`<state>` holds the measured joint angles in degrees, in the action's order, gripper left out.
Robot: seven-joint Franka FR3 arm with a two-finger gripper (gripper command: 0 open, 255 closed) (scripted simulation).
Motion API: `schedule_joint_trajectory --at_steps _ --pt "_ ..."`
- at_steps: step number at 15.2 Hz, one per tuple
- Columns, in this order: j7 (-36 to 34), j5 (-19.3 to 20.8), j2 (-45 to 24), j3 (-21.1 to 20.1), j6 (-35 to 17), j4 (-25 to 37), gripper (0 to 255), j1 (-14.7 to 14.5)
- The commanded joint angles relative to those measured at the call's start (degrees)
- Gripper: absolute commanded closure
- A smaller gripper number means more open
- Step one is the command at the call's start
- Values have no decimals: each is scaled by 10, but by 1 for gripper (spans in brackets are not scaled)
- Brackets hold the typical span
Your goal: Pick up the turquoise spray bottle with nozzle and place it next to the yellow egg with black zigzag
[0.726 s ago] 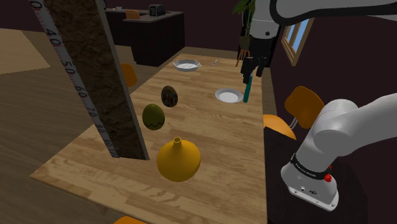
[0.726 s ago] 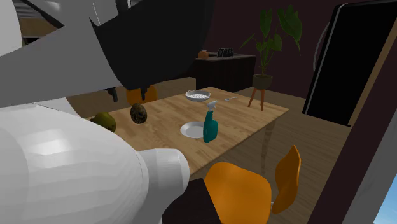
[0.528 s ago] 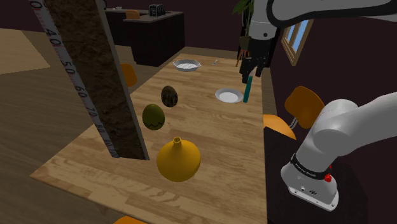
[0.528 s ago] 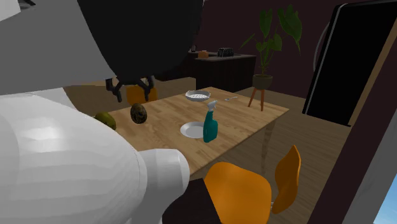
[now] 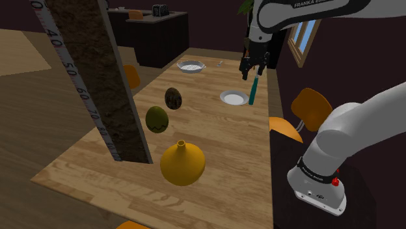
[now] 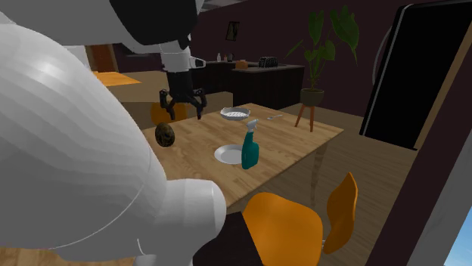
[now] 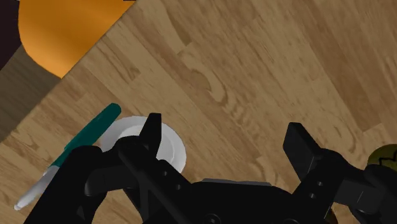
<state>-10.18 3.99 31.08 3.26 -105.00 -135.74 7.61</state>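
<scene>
The turquoise spray bottle (image 5: pixel 253 89) with a pale nozzle stands upright near the table edge, beside a white plate (image 5: pixel 234 97). It shows again as the bottle (image 6: pixel 250 149) and, beyond one finger, as the bottle (image 7: pixel 88 138). My gripper (image 5: pixel 252 66) hangs open above the table close to the bottle, with nothing between its fingers (image 7: pixel 151 130). It is also the gripper (image 6: pixel 181 106) and the gripper (image 7: pixel 226 137). A dark patterned egg (image 5: pixel 173 97) and an olive-yellow egg (image 5: pixel 157 119) stand mid-table. The dark egg (image 6: pixel 166 134) sits to one side of the gripper.
A pale bowl (image 5: pixel 190 66) sits at the table's far end. A yellow vase (image 5: pixel 183 162) and a tall brown post with a ruler edge (image 5: pixel 91 78) stand nearer the shoulder camera. Orange chairs (image 5: pixel 311 107) line the table's edge. A plant (image 6: pixel 321 45) stands beyond.
The arm has swung so the gripper sits higher and slightly left in the shoulder view and has come clear in the second exterior view. The bottle and eggs have not moved.
</scene>
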Motion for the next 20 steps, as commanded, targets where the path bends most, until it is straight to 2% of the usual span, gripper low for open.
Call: schedule_joint_trajectory --at_steps 1,11,20 --pt "-10 8 -30 9 -24 9 0 13" --pt "-43 34 -179 65 -101 93 0 75" --pt "-65 30 -304 117 -142 189 0 123"
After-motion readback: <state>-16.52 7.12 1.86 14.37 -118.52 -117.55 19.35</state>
